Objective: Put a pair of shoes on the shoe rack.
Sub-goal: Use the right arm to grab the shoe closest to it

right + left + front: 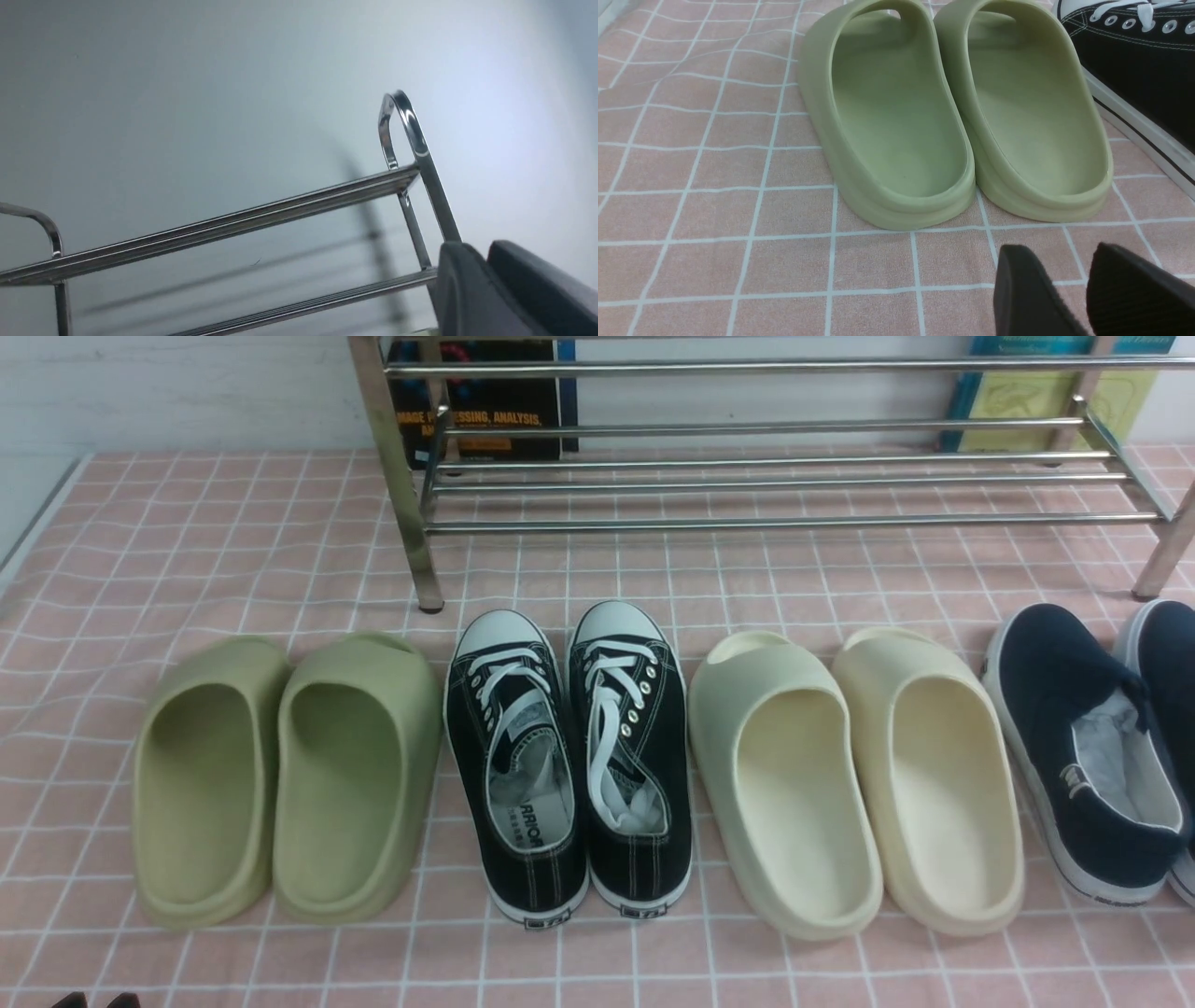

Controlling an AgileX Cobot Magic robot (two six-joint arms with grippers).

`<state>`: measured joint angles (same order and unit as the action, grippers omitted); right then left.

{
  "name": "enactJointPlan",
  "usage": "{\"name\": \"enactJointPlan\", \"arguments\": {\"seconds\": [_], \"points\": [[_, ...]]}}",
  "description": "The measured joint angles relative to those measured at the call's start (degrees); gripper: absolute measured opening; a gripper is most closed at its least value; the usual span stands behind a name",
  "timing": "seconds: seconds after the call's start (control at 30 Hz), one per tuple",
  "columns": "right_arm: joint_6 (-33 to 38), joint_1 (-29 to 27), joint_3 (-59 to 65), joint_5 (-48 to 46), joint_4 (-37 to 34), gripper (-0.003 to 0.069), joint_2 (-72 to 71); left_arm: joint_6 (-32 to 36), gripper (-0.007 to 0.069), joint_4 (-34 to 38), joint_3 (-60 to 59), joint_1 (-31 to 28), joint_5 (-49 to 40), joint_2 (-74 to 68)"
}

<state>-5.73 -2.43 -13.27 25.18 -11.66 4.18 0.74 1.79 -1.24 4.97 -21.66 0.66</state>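
Chrome round bars made up the wide metal shoe rack [766, 481] at the back of the pink checked cloth [233, 541], with two books [485, 401] upright behind it. Its lower tier carried no footwear. On the cloth in front stood a row of green foam slides [345, 709], black lace-up sneakers with white toe caps [523, 784], cream foam slides [803, 775] and, at the far right near the rack's right leg, the navy-blue canvas slip-on shoes [1055, 691], partly cut off by the front view's edge. The left gripper [1059, 254] hung near the green slides' heels, fingers narrowly parted and holding nothing. The right gripper [476, 249] faced the rack, fingers slightly apart and closing on nothing.
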Motion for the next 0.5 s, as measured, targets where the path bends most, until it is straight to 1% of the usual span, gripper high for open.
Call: {"name": "enactJointPlan", "arguments": {"seconds": [0.03,0.07,0.17,0.2,0.23,0.3,0.33,0.4,0.47,0.5], "points": [[4.14,0.00,-4.77,-3.28,0.00,0.0015,3.64,0.00,0.0239,0.00,0.00,0.00,0.00,0.00],[7.59,0.00,-7.91,-5.70,0.00,-0.0007,6.63,0.00,0.0239,0.00,0.00,0.00,0.00,0.00],[18.73,0.00,-13.94,-11.67,0.12,-0.0016,15.99,0.00,0.0239,0.00,0.00,0.00,0.00,0.00],[20.06,0.00,-14.61,-12.60,0.12,-0.0016,17.44,0.00,0.0239,0.00,0.00,0.00,0.00,0.00],[24.31,0.00,-15.39,-14.53,0.12,-0.0016,23.33,0.00,0.0239,0.00,0.00,0.00,0.00,0.00],[26.41,0.00,-15.59,-17.90,0.05,-0.0016,29.91,0.00,0.0239,0.00,0.00,0.00,0.00,0.00],[26.65,0.00,-15.75,-21.30,-0.23,-0.0015,33.90,0.00,0.0239,0.00,0.00,0.00,0.00,0.00],[25.91,0.00,-16.58,-28.71,-0.96,-0.0015,39.22,0.00,0.0239,0.00,0.00,0.00,0.00,0.00],[23.66,0.00,-18.97,-40.38,-2.16,-0.0014,44.98,0.00,0.0239,0.00,0.00,0.00,0.00,0.00],[23.46,0.00,-19.26,-41.45,-2.21,-0.0014,45.51,0.00,0.0239,0.00,0.00,0.00,0.00,0.00]]}}
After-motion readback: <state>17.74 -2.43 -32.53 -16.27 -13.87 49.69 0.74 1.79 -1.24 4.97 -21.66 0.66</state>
